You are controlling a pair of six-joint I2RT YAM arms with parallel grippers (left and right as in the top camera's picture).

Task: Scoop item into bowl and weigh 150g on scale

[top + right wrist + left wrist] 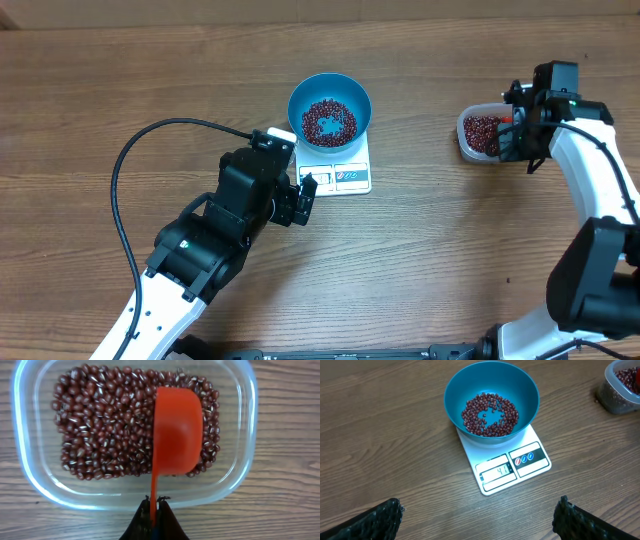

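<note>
A blue bowl (330, 108) holding a thin ring of red beans (489, 414) stands on a white scale (512, 467) whose display reads 41. My left gripper (477, 520) hovers open over bare wood just in front of the scale, nothing between its fingers. At the right, a clear tub (240, 435) is partly filled with red beans (100, 430). My right gripper (154, 504) is shut on the handle of an orange scoop (177, 430), whose cup lies edge-on over the beans in the tub. In the overhead view the right gripper (520, 125) is over the tub (478, 132).
A black cable (150, 150) loops across the table left of the scale. Wood surface lies between the scale and the tub.
</note>
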